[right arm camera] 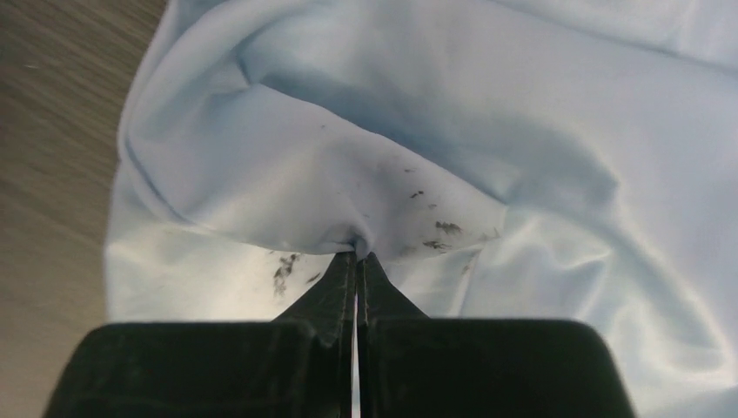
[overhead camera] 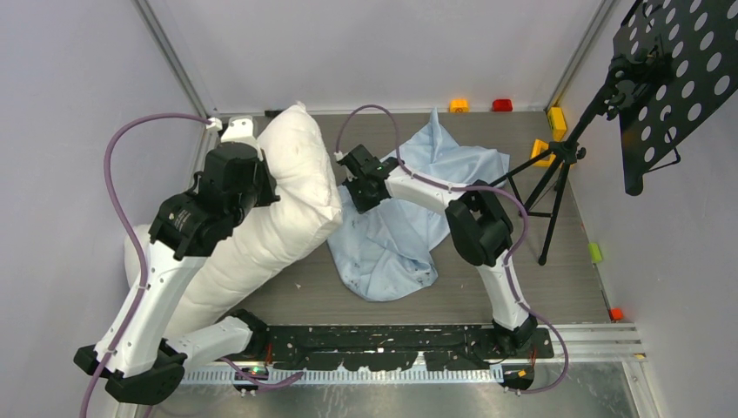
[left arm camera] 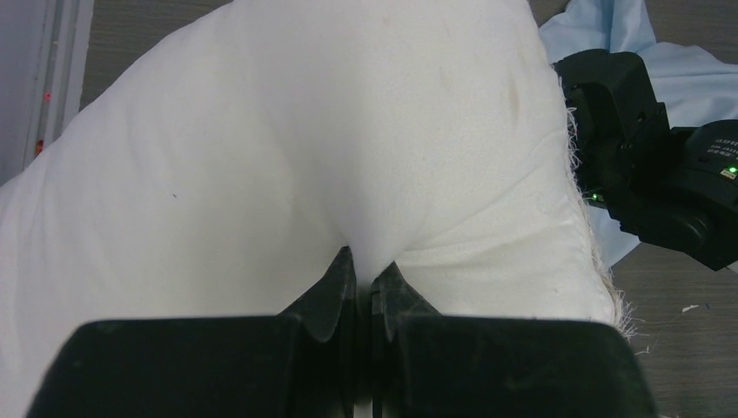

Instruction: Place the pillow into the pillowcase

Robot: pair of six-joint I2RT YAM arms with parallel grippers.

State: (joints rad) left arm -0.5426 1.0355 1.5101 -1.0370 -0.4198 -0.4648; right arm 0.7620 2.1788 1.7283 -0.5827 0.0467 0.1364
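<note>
The plump white pillow (overhead camera: 287, 209) lies diagonally at the left of the table, its far end raised. My left gripper (overhead camera: 261, 187) is shut on a pinch of the pillow's fabric (left arm camera: 348, 131), seen between the fingertips in the left wrist view (left arm camera: 367, 266). The light blue pillowcase (overhead camera: 409, 218) lies crumpled to the right of the pillow, with dark smudges. My right gripper (overhead camera: 358, 193) is shut on a fold of the pillowcase (right arm camera: 487, 157), pinched at the fingertips in the right wrist view (right arm camera: 357, 255). The pillowcase's opening does not show.
A black tripod (overhead camera: 557, 174) with a perforated black panel (overhead camera: 674, 78) stands at the right. Small orange (overhead camera: 459, 105), red (overhead camera: 502, 104) and yellow (overhead camera: 557, 117) blocks sit along the back edge. Walls close in left and back. The right arm's wrist (left arm camera: 661, 174) is beside the pillow's end.
</note>
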